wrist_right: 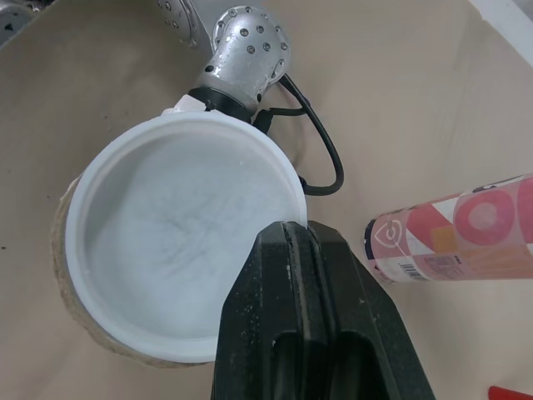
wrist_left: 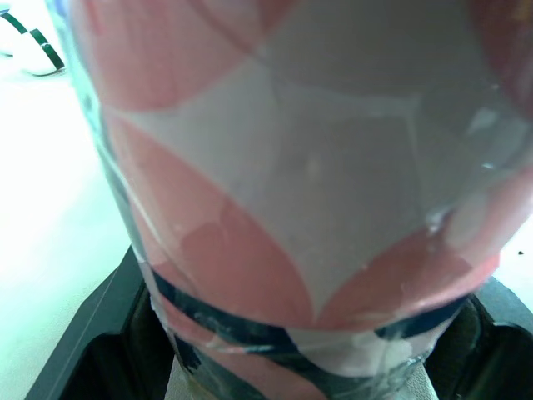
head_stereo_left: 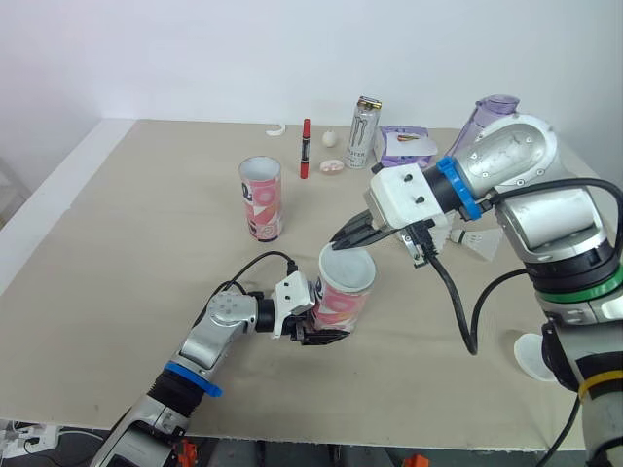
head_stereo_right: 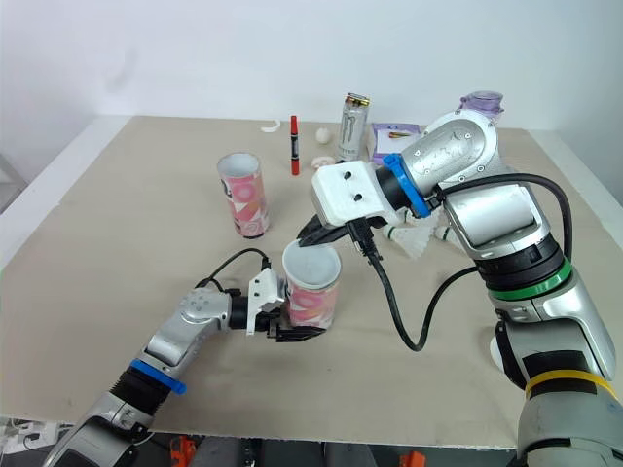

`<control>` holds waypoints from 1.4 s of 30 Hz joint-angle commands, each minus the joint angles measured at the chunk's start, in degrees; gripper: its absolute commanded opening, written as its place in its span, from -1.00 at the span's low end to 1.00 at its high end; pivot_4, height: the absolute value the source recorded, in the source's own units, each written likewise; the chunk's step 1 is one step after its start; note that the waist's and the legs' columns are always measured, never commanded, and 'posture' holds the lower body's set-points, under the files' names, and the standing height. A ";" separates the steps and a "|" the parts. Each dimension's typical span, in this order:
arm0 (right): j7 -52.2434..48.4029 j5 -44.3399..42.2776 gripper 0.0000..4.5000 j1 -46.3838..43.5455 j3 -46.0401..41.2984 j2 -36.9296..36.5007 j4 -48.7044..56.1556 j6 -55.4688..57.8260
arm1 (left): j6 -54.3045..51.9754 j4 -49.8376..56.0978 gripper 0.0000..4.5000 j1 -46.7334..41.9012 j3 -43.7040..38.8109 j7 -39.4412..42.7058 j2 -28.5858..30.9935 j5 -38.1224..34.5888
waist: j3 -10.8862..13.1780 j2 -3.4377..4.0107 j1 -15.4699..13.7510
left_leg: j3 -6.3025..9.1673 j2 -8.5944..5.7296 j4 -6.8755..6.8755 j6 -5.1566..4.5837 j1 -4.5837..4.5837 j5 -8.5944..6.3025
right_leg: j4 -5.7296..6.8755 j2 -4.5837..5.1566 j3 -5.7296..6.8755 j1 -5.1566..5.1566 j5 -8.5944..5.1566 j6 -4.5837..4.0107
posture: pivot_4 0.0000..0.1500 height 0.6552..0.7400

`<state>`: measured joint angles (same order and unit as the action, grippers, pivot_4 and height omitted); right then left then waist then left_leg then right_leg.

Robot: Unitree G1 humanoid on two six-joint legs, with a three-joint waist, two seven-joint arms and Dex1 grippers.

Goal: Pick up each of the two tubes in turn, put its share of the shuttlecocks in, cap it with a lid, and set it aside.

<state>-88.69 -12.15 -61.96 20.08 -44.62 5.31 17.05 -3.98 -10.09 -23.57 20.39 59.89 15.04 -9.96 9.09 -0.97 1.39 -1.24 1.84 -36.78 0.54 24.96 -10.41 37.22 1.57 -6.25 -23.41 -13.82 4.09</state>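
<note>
Tubes counted: two, both pink-and-white patterned. Tube 1 (head_stereo_left: 347, 297) is near the front middle of the table (head_stereo_left: 127, 253), held low on its body by the left gripper (head_stereo_left: 329, 334), whose black fingers (wrist_left: 92, 333) are clamped on either side of the tube's dark band. I cannot tell whether its base touches the tabletop. Tube 2 (head_stereo_left: 261, 198) stands upright on its own farther back and to the robot's left, well apart from tube 1, with its mouth open and no gripper on it. Lids: one white lid (wrist_right: 179, 242) sits across the mouth of tube 1. The right gripper (head_stereo_left: 341, 240) reaches in from the robot's right at the top of that tube, its two fingers pressed together with the lid's rim nipped at their tips. A second white disc (head_stereo_left: 531, 355) lies flat near the robot's right edge of the table; it looks like another lid, though I cannot be sure. Shuttlecocks: at least two white feathered shuttlecocks are clearly seen lying on the table behind the right forearm. The arm may hide more, and the lid hides the contents of tube 1. Other items along the far edge, one of each: a drink can (head_stereo_left: 363, 132), a red marker (head_stereo_left: 306, 148), a purple packet (head_stereo_left: 407, 144), a clear purple-tinted jug (head_stereo_left: 494, 109), a small white ball (head_stereo_left: 332, 138) and a white curved scrap (head_stereo_left: 277, 128).
</note>
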 commanded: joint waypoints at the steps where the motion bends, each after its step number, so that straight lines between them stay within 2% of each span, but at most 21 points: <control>1: -2.33 -0.40 -0.97 -2.21 -1.54 -1.53 1.05 0.37 | -1.67 -1.55 0.53 0.60 -0.06 -0.69 1.20 1.34 | 0.00 0.00 0.00 | 0.00 0.00 0.00 0.00 0.00 0.00 | 0.00 0.00 0.00 0.00 0.01 -0.02 | 1.00 1.00; 3: -2.60 -0.17 -0.97 -2.17 -1.19 -1.72 1.07 0.31 | -1.71 -1.57 0.53 0.57 -0.08 -0.70 1.20 1.34 | 0.00 0.00 0.01 | 0.00 0.00 0.00 0.00 0.00 0.00 | 0.00 0.00 0.00 0.00 0.13 -0.23 | 1.00 1.00; 24: -3.42 -2.21 -0.97 -6.25 -2.22 -1.64 0.23 1.98 | -2.00 -1.65 0.53 0.71 -0.10 -1.06 1.19 1.43 | 0.00 0.00 0.12 | -0.01 0.00 0.03 0.00 0.01 0.00 | -0.01 0.01 0.00 -0.04 0.12 -0.23 | 1.00 1.00; 31: -3.03 -2.60 -0.97 -3.04 -0.78 -2.48 2.93 2.83 | -2.05 -1.95 0.53 0.25 0.11 -1.02 0.84 1.47 | 0.00 0.00 0.12 | 0.00 0.01 0.04 0.00 0.01 0.00 | -0.01 0.00 0.00 -0.05 0.11 -0.23 | 1.00 1.00; 42: -3.29 0.22 -0.97 -1.48 0.36 -2.09 1.28 -1.18 | -2.34 -1.32 0.53 1.06 -0.10 -1.43 1.22 1.43 | 0.00 0.00 0.12 | -0.01 0.00 0.04 0.00 0.01 0.00 | -0.01 0.01 0.00 -0.06 0.09 -0.21 | 1.00 1.00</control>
<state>-89.94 -12.44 -63.31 20.38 -46.46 6.51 17.07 -4.60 -9.81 -23.60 20.46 59.55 15.02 -9.96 9.09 -0.98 1.51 -1.25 1.84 -36.74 0.54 24.97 -10.41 37.20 1.58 -6.25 -23.46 -13.73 3.88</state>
